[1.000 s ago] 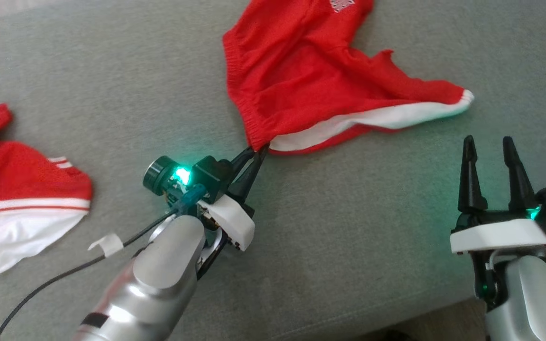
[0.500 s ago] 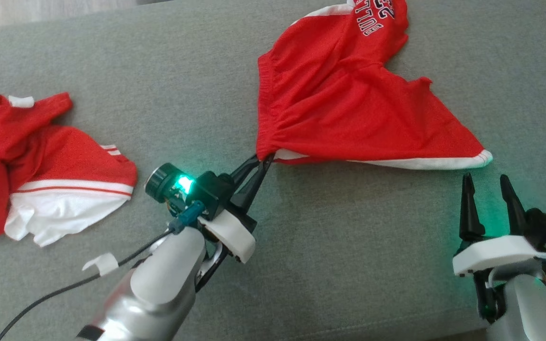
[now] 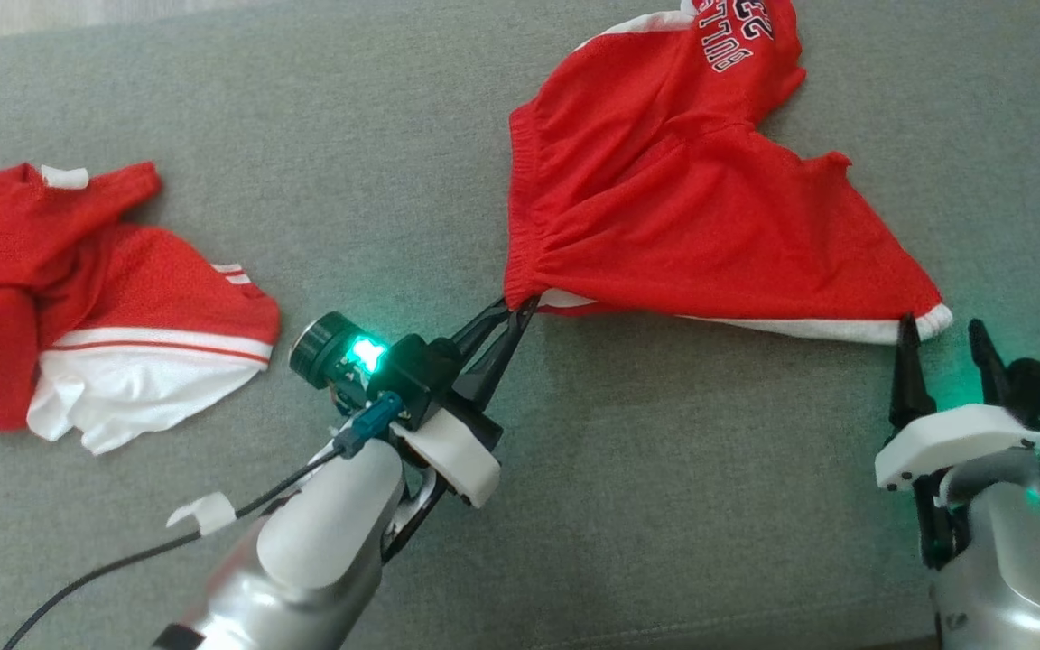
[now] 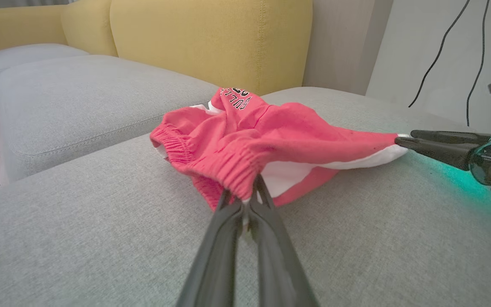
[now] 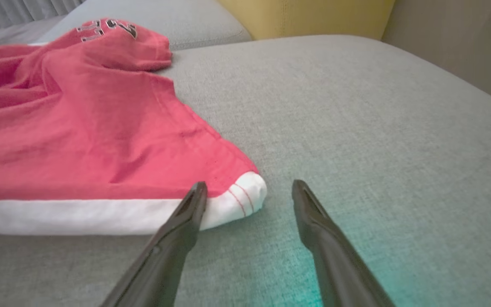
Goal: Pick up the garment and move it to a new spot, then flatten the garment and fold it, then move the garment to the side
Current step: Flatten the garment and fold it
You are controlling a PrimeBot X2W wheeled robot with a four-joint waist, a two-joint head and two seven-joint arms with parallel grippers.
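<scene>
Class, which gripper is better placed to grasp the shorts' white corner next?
Right: the right gripper is open at the red shorts' white corner; the left gripper is shut on the waistband.

The right claw (image 3: pixel 940 322) has reached the hem corner of the red shorts (image 3: pixel 691 226).

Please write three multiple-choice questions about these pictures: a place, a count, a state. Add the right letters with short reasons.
1. Where does the left gripper grip the red shorts? A the elastic waistband; B a pocket; C a drawstring.
2. How many garments lie on the grey cushion? A one; B two; C three.
3. How is the right gripper? A shut on cloth; B open; C shut on nothing.
Answers: 1 A, the shut fingers pinch gathered elastic. 2 B, the shorts plus a red-and-white garment to the robot's left. 3 B, its fingers stand apart at the white hem corner.
</scene>
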